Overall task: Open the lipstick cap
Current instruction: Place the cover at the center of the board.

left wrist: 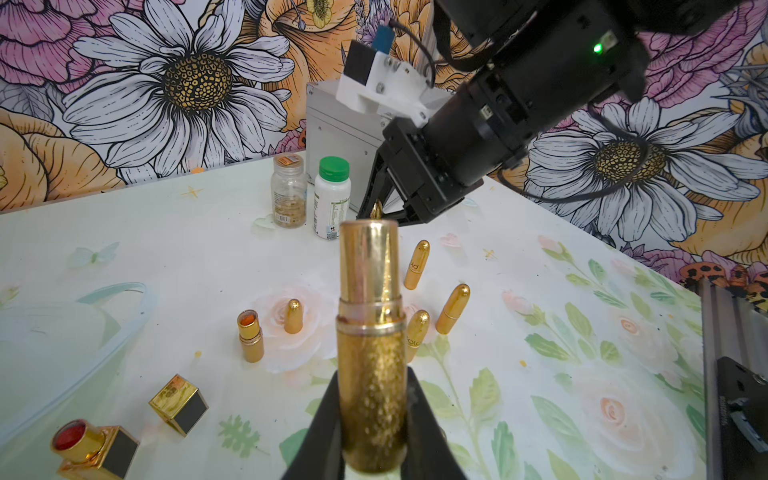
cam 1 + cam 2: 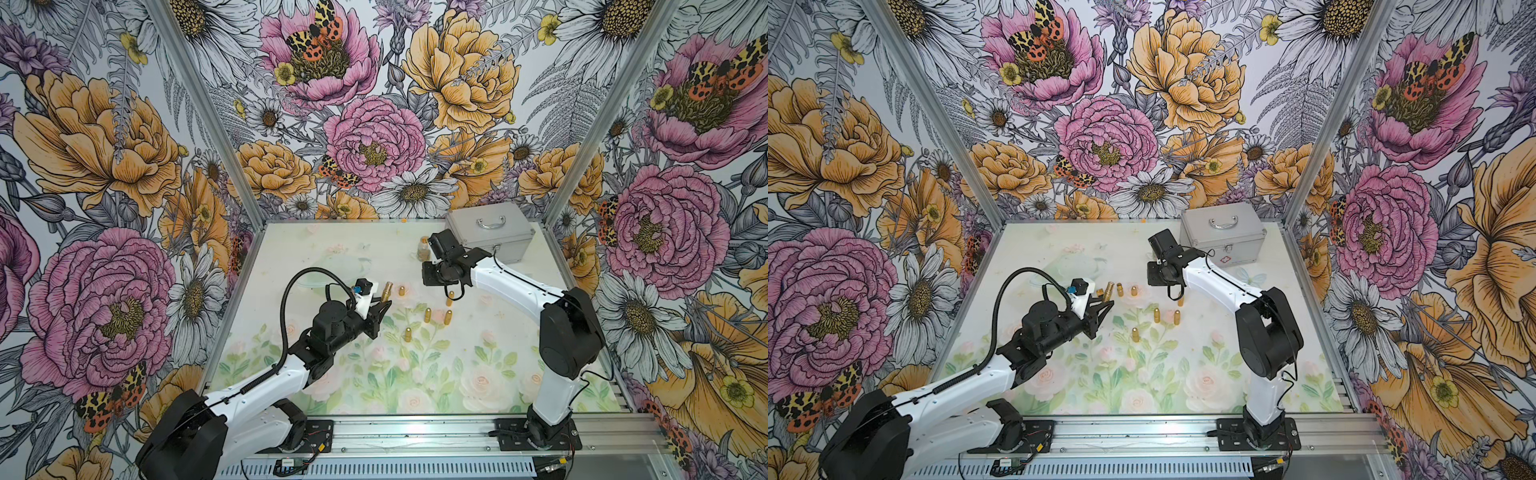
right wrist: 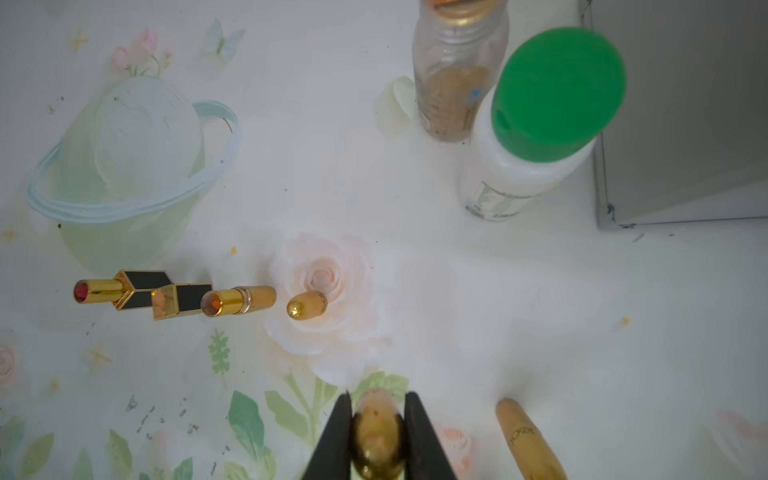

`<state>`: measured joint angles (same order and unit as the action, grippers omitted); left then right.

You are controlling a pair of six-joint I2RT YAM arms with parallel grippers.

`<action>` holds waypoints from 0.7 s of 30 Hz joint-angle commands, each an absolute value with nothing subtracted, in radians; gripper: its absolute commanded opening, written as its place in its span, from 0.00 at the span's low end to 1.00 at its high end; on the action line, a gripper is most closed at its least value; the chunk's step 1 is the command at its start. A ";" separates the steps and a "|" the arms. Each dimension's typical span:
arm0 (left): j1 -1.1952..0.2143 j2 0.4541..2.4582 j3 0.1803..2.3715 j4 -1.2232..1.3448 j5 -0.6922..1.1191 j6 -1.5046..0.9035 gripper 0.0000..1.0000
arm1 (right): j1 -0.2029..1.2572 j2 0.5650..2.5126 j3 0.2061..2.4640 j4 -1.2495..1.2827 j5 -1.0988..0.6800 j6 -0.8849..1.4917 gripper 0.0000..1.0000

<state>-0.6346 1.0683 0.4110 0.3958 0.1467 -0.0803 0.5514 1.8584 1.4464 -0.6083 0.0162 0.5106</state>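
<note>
My left gripper (image 1: 372, 374) is shut on the glittery gold base of a lipstick (image 1: 371, 324), whose bare shiny inner tube points up and away with no cap on it. In both top views this lipstick (image 2: 386, 291) (image 2: 1108, 289) sticks up from the left gripper (image 2: 384, 304) at mid-table. My right gripper (image 3: 378, 399) is shut on a rounded gold lipstick cap (image 3: 377, 432), held well above the mat, well apart from the lipstick. The cap (image 2: 450, 296) is hidden by the right wrist in the top views, and the left wrist view shows the cap (image 1: 377, 210) between the right fingers.
Several capped gold bullet lipsticks (image 2: 427, 314) stand on the flowered mat. An open round lipstick (image 1: 250, 336), its cap (image 1: 293, 316), an open square lipstick (image 1: 95, 446) and its cap (image 1: 178, 403) lie near. An amber bottle (image 1: 289, 195), a green-capped bottle (image 1: 331, 199) and a silver case (image 2: 490, 235) stand behind.
</note>
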 commanded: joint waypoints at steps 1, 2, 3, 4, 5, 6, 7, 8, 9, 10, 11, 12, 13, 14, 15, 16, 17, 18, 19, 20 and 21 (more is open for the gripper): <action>-0.627 1.088 0.409 0.439 0.122 -0.098 0.00 | 0.561 1.907 1.448 -0.517 0.088 0.506 0.21; -0.627 1.093 0.411 0.441 0.120 -0.100 0.00 | 0.561 1.922 1.451 -0.511 0.098 0.506 0.21; -0.627 1.098 0.412 0.445 0.120 -0.100 0.00 | 0.561 1.939 1.454 -0.509 0.108 0.508 0.21; -0.628 1.103 0.414 0.448 0.119 -0.100 0.00 | 0.563 1.950 1.454 -0.502 0.115 0.507 0.21; -0.629 1.108 0.416 0.448 0.120 -0.100 0.00 | 0.563 1.960 1.453 -0.495 0.123 0.507 0.21; -0.629 1.113 0.420 0.449 0.119 -0.101 0.00 | 0.563 1.970 1.453 -0.488 0.126 0.505 0.21; -0.629 1.119 0.421 0.451 0.120 -0.100 0.00 | 0.563 1.983 1.456 -0.488 0.134 0.503 0.21; -0.629 1.125 0.423 0.451 0.120 -0.100 0.00 | 0.563 1.990 1.458 -0.488 0.145 0.502 0.21; -0.629 1.130 0.425 0.451 0.121 -0.099 0.00 | 0.563 1.999 1.456 -0.489 0.152 0.502 0.21; -0.630 1.134 0.428 0.451 0.121 -0.098 0.00 | 0.563 2.004 1.454 -0.486 0.156 0.502 0.21; -0.631 1.138 0.429 0.453 0.120 -0.100 0.00 | 0.563 2.009 1.452 -0.484 0.160 0.500 0.21; -0.632 1.141 0.431 0.455 0.121 -0.100 0.00 | 0.563 2.017 1.451 -0.483 0.167 0.499 0.21; -0.631 1.145 0.432 0.456 0.122 -0.100 0.00 | 0.563 2.021 1.448 -0.482 0.170 0.499 0.21; -0.631 1.148 0.433 0.457 0.121 -0.100 0.00 | 0.563 2.026 1.446 -0.479 0.173 0.499 0.21; -0.632 1.151 0.434 0.459 0.121 -0.100 0.00 | 0.563 2.031 1.445 -0.473 0.172 0.499 0.21; -0.632 1.154 0.435 0.460 0.120 -0.100 0.00 | 0.564 2.037 1.444 -0.471 0.171 0.499 0.21; -0.632 1.158 0.436 0.460 0.120 -0.100 0.00 | 0.564 2.041 1.444 -0.470 0.172 0.499 0.21; -0.632 1.160 0.436 0.461 0.121 -0.100 0.00 | 0.565 2.046 1.443 -0.465 0.173 0.498 0.21; -0.633 1.161 0.436 0.462 0.121 -0.100 0.00 | 0.565 2.051 1.442 -0.464 0.174 0.498 0.21; -0.634 1.161 0.436 0.461 0.122 -0.100 0.00 | 0.565 2.054 1.442 -0.463 0.174 0.498 0.21; -0.634 1.161 0.436 0.462 0.122 -0.101 0.00 | 0.565 2.057 1.443 -0.460 0.174 0.497 0.21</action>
